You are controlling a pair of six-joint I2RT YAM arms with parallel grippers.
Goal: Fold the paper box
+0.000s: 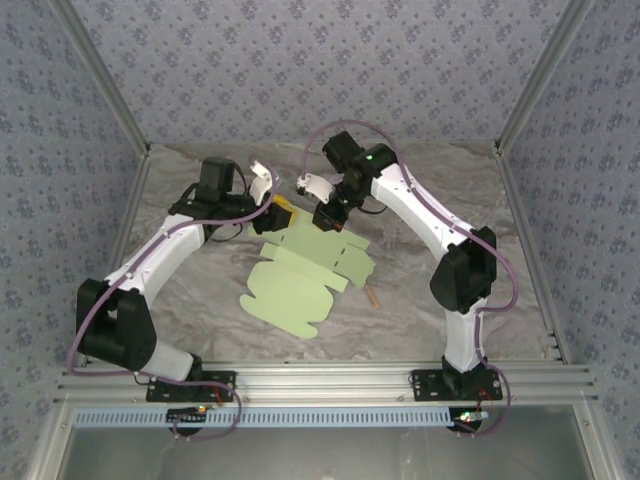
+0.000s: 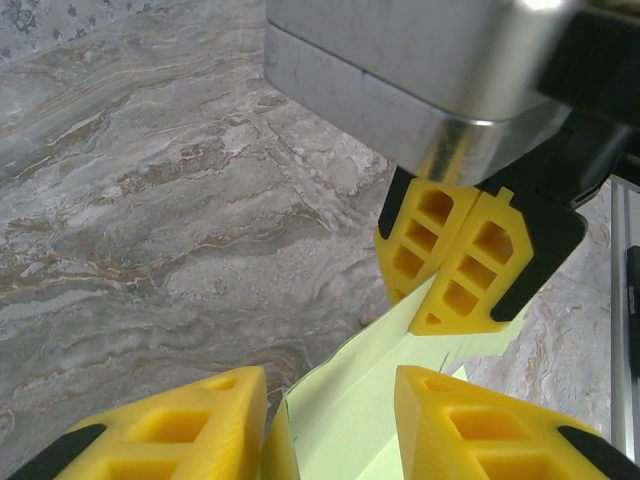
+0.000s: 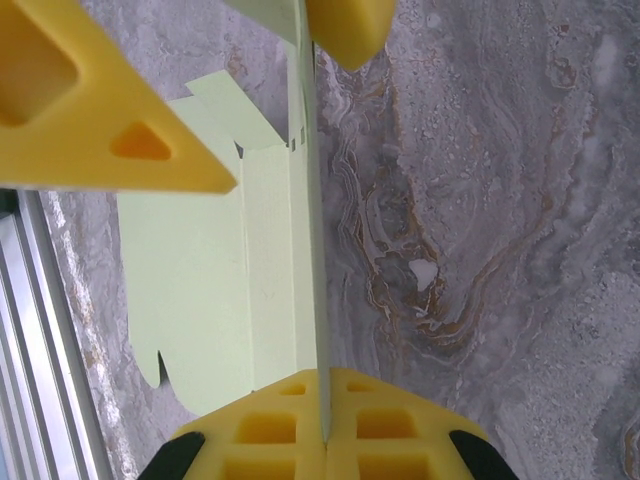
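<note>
Floral blue-grey wallpaper walls (image 1: 300, 60), marbled grey table (image 1: 450, 175), alu rail (image 1: 330, 378) in front

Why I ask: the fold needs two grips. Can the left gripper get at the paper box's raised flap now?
Probably yes: the left gripper stands open, and the flap of the paper box appears to run between its fingers. The right gripper pinches the same flap farther along.
</note>
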